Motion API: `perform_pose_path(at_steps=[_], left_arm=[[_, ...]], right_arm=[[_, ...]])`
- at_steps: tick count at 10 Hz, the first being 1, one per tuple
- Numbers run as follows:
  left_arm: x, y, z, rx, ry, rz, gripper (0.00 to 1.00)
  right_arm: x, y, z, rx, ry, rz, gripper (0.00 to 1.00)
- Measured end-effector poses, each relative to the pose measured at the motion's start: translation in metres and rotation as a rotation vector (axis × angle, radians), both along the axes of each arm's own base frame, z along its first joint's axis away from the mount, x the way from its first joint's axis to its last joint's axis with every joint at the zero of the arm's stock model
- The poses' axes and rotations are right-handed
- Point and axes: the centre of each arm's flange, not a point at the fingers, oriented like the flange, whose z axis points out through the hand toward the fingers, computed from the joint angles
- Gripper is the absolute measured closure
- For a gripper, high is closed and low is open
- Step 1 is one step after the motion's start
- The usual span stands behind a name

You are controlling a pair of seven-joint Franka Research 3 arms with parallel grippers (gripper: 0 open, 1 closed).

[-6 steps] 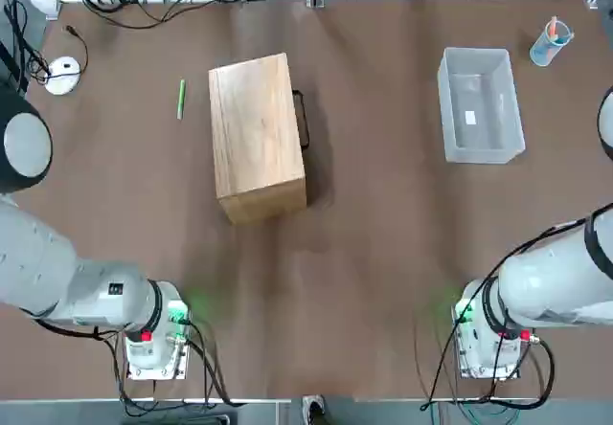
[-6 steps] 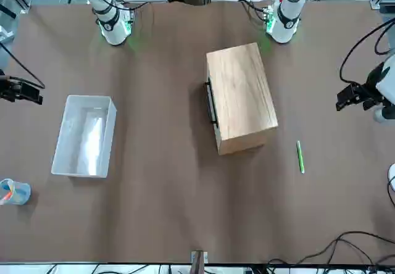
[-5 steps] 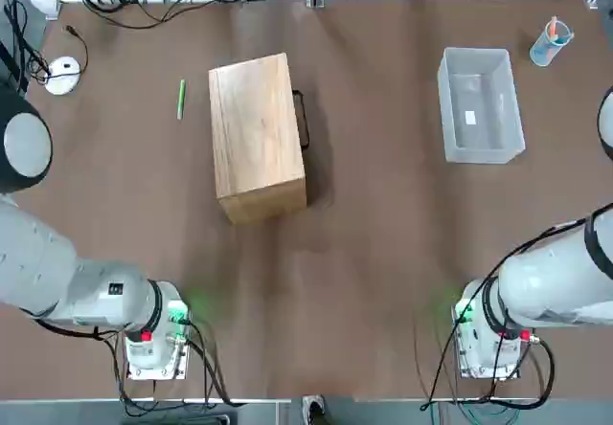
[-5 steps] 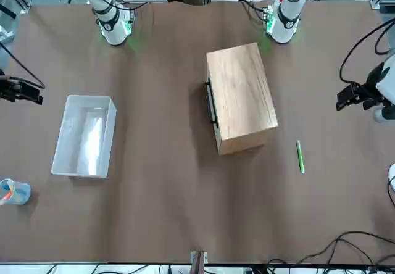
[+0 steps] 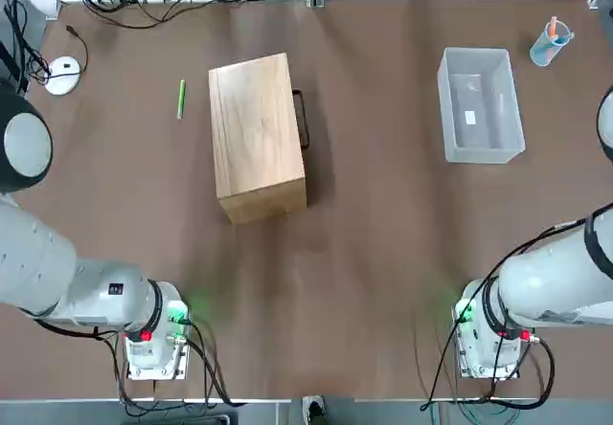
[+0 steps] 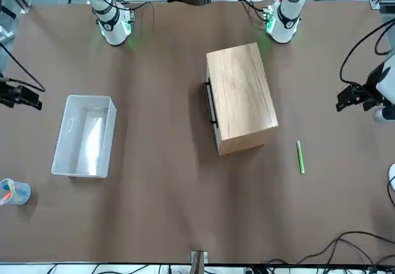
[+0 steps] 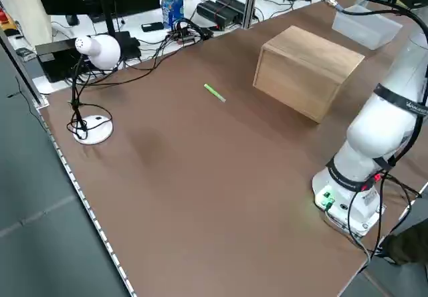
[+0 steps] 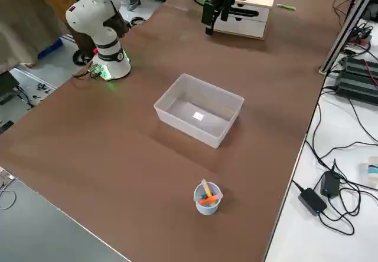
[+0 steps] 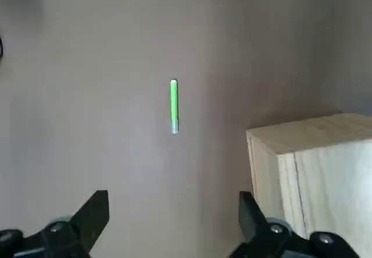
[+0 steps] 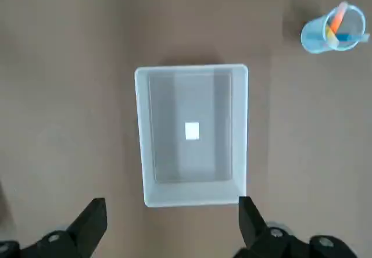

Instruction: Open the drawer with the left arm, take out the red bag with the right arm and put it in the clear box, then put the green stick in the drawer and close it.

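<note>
Drawer (image 6: 211, 106): shut in its cabinet, ahead of and to the right of left hand (image 9: 174, 226).
Green stick (image 9: 174, 107): on surface (image 5: 383, 253), ahead of left hand.
Left hand: wide, above surface.
Clear box (image 10: 192, 136): ahead of right hand (image 10: 173, 226).
Right hand: wide, above surface.

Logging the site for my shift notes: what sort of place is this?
Probably a robotics lab: two arms mounted at one brown table, a wooden cabinet and clear box set out, and cable-strewn equipment behind.
</note>
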Motion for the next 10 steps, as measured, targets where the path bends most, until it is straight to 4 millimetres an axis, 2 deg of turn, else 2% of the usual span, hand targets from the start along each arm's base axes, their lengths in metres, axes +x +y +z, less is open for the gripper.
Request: perform_pose_path(at_steps=[1,2,4,7,10], left_arm=[[0.0,-0.009,0.0,-0.001,0.0,-0.005,0.01],[-0.002,-0.029,-0.001,-0.005,0.003,0.003,0.01],[-0.008,-0.093,-0.006,-0.016,0.017,0.047,0.0],[-0.023,-0.187,-0.032,-0.028,0.07,0.03,0.0],[-0.051,-0.286,-0.048,-0.05,0.072,0.079,0.0]], right_arm=[[0.001,0.0,0.001,-0.001,-0.012,0.0,0.0],[0.002,0.0,0.001,-0.001,-0.015,0.0,0.0],[0.004,-0.001,0.003,-0.002,-0.039,0.0,0.0],[0.006,0.0,0.004,0.002,-0.051,0.0,0.0],[0.006,-0.002,0.004,0.003,-0.05,-0.004,0.0]])
